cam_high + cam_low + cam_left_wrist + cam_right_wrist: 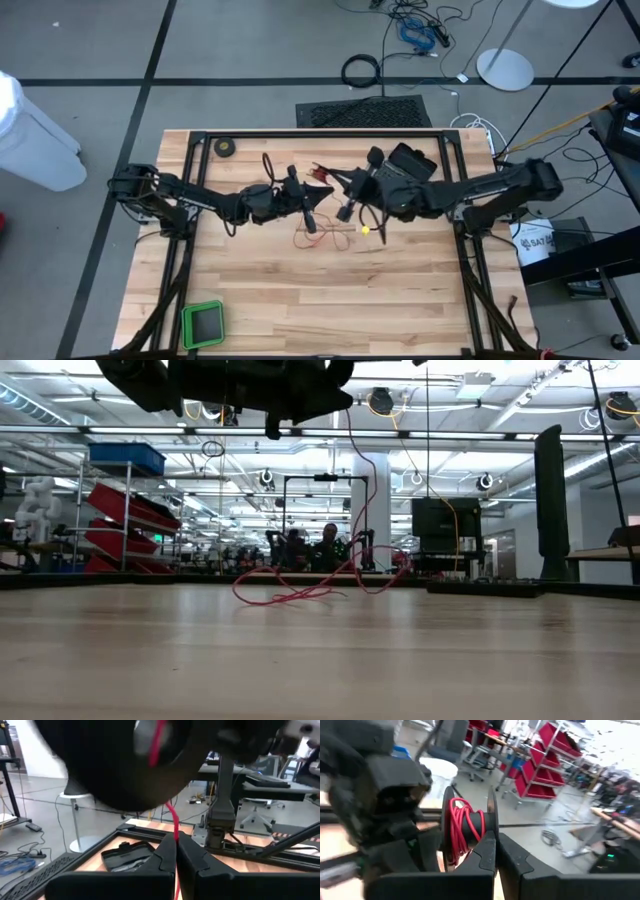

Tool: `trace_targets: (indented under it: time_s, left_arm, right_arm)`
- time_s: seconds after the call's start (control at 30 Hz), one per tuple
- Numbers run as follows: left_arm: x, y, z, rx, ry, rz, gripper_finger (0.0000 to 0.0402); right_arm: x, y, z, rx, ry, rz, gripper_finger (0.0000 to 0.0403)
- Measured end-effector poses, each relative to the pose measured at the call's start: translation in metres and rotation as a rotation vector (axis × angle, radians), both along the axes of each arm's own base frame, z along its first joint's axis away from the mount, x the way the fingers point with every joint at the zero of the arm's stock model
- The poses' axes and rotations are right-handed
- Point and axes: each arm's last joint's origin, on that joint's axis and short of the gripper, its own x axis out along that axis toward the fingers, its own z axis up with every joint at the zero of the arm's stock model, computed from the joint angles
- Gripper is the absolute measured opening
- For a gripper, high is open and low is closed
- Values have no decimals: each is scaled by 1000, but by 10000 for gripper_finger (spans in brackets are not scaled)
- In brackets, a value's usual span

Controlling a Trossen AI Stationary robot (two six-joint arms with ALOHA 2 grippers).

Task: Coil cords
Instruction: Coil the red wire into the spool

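Note:
A thin red wire (320, 585) lies in loose loops on the wooden table (300, 290). One strand (352, 470) rises from them to the grippers above the table's middle. My left gripper (312, 205) is shut on this strand. My right gripper (346, 203) faces it at close range, shut on a small black reel (467, 827) with several red turns wound on it. In the left wrist view the reel (135, 760) is a dark blur just past my left fingertips. My left gripper pinches the red wire (175, 834) between its two fingertips, pointing level from the table's left. The wire runs from the fingers to the reel. Another stretch shows in the gap between the fingers. My right gripper pinches the rim of one reel flange (491, 822) between its two fingertips, coming level from the table's right. The reel is lifted clear of the table, its wound core beside the fingers.
A black tape roll (225, 147) lies at the table's far left. A flat black object (412, 160) sits at the far right of centre, and a green-framed item (203, 322) at the near left. A dark frame (320, 133) runs along the table's edges.

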Motion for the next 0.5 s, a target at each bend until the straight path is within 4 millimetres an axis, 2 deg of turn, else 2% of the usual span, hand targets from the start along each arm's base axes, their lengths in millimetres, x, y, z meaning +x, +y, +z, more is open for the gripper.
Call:
trace_targets:
  time_s: [0.23, 0.5]
  left_arm:
    - [0, -1, 1, -27, -18, -50, 2]
    - [0, -3, 2, -42, -35, -96, 2]
  right_arm:
    - [10, -5, -14, -88, 85, -143, 0]
    - [12, -5, -18, -127, 135, -145, 0]
